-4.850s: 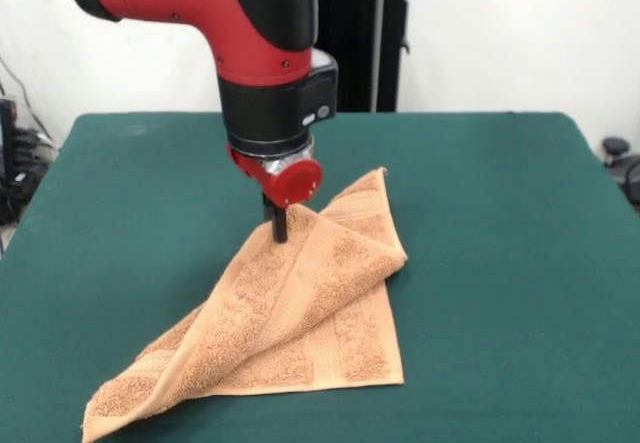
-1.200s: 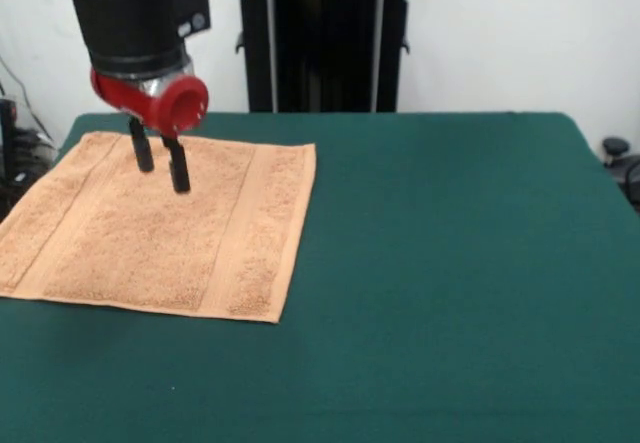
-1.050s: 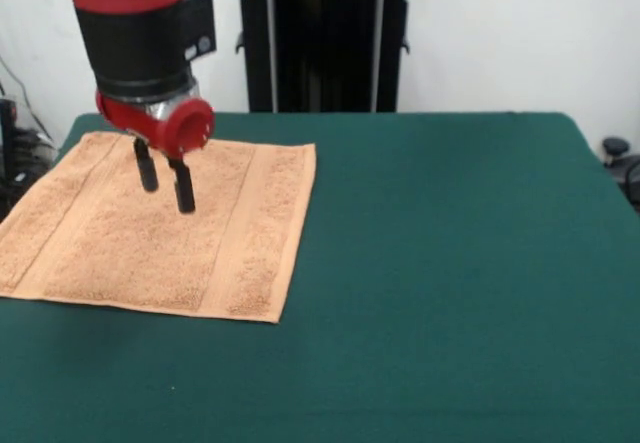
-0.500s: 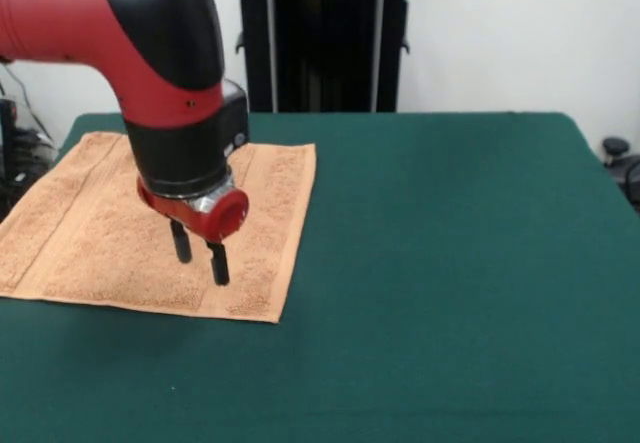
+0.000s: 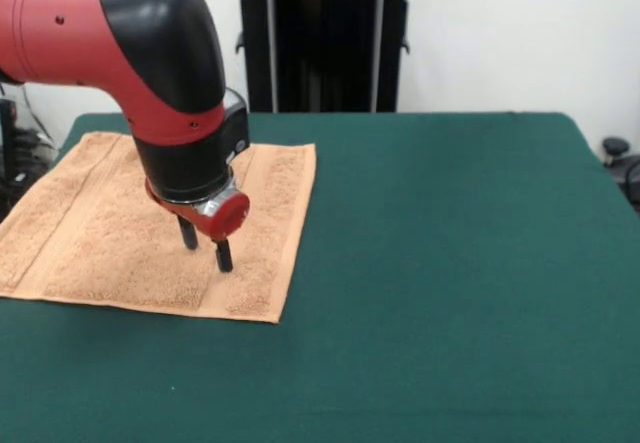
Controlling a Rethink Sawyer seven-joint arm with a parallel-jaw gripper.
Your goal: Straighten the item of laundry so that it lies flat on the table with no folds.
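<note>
Peach terry hand towel (image 5: 120, 228) is spread flat on dark green felt bench (image 5: 450, 263); black pincer (image 5: 206, 246) is held open above it, gripping nothing; black stand (image 5: 325, 33) is seen behind.

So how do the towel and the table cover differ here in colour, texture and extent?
The towel is peach-orange; the table cover is dark green. The towel has a looped terry pile crossed by flat woven bands; the table cover looks smooth and felt-like. The towel takes up only the picture's left part of the table, which spreads far wider. Both lie flat with no visible folds. The open gripper is over the towel, holding nothing.
</note>
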